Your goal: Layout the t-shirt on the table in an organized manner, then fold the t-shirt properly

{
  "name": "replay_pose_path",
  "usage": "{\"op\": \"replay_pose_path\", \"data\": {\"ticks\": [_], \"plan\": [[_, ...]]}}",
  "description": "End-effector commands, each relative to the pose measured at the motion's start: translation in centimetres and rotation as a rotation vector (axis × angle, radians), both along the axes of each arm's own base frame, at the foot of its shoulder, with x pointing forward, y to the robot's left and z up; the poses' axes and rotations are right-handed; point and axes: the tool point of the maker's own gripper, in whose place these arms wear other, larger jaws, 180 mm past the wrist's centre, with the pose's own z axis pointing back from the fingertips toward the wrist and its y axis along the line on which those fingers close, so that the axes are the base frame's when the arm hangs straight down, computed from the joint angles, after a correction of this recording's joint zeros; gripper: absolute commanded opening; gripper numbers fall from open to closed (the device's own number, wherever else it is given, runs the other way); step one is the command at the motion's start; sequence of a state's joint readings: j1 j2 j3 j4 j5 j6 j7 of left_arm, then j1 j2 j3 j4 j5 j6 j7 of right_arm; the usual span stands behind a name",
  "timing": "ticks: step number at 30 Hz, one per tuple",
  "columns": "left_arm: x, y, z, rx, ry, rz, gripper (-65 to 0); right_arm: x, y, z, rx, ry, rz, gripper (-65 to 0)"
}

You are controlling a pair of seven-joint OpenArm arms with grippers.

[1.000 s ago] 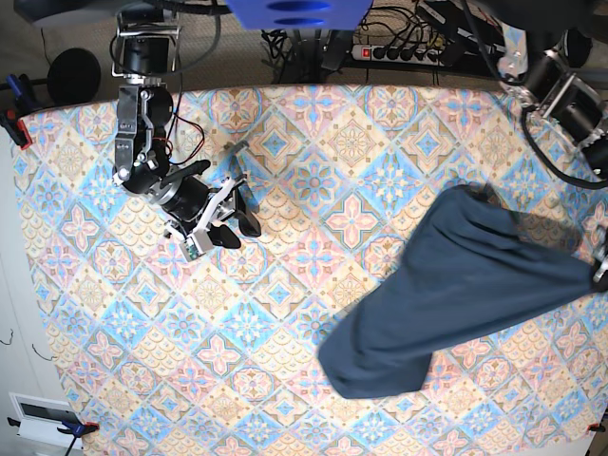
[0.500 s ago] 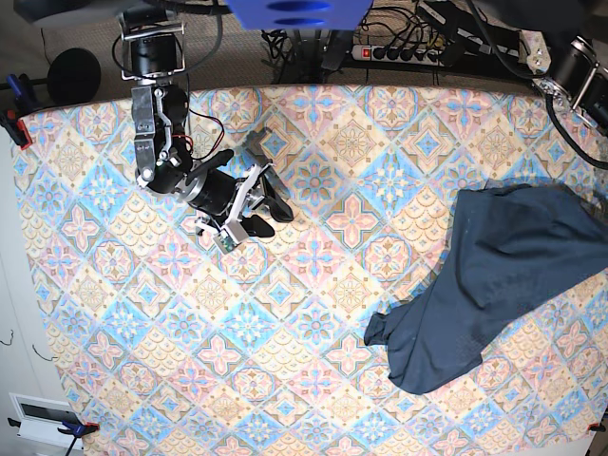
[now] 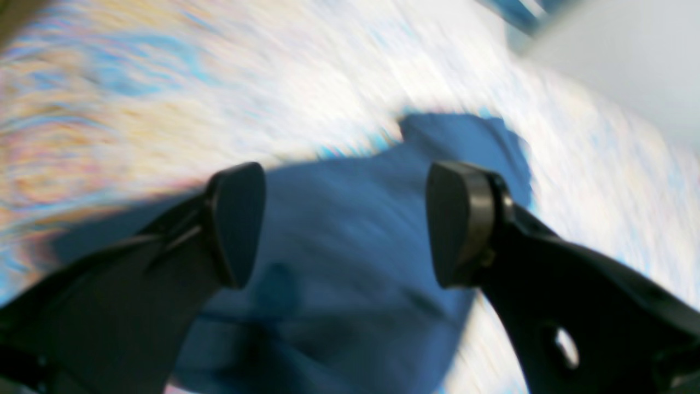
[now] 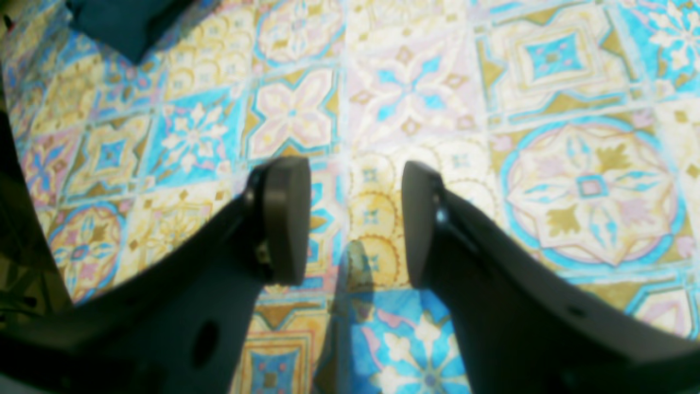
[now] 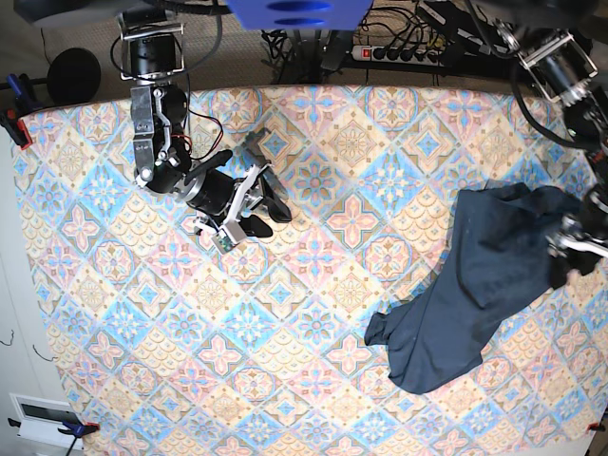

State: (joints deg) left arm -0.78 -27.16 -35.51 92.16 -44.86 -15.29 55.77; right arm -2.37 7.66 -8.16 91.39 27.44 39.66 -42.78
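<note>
Patterned cloth covers our worktop (image 5: 313, 380); the t-shirt (image 5: 475, 285) lies crumpled near its right edge. Our left fingers (image 3: 454, 219) stand apart above it, holding nothing; our right fingers (image 4: 284, 219) are apart over bare cloth. A careless grab could bunch several layers. No view shows the shirt's whole outline.

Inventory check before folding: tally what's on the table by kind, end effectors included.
T-shirt: 1
End effectors: 2, left and right
Total: 3
</note>
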Motion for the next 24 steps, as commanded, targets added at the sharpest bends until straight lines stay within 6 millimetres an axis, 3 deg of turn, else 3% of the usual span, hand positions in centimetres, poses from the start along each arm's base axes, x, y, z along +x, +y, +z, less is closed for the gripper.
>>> {"op": "replay_pose_path", "data": {"ticks": [1, 3, 6, 14, 18, 24], "plan": [[1.1, -1.2, 1.9, 0.034, -0.053, -0.039, -19.9, 0.9, 0.3, 1.7, 0.038, -0.051, 0.000, -38.3], [2.1, -5.0, 0.3, 0.017, -0.018, -0.129, -19.9, 0.9, 0.3, 1.7, 0.038, -0.051, 0.000, -38.3], [4.4, -9.0, -0.4, 0.032, -0.014, -0.197, -19.9, 0.9, 0.3, 1.9, 0.038, -0.056, 0.002, -38.3], [9.0, -16.1, -1.8, 0.192, 0.044, -0.292, -19.8, 1.0, 0.1, 2.0, 0.038, -0.058, -0.003, -38.3], [10.6, -16.5, -4.5, 0.277, 0.132, -0.282, -19.8, 1.0, 0.0, 2.0, 0.036, -0.060, -0.004, -38.3], [11.3, -14.9, -7.3, 0.407, 0.163, -0.201, -19.8, 1.1, -0.8, 1.9, 0.017, -0.064, -0.005, -38.3]]}}
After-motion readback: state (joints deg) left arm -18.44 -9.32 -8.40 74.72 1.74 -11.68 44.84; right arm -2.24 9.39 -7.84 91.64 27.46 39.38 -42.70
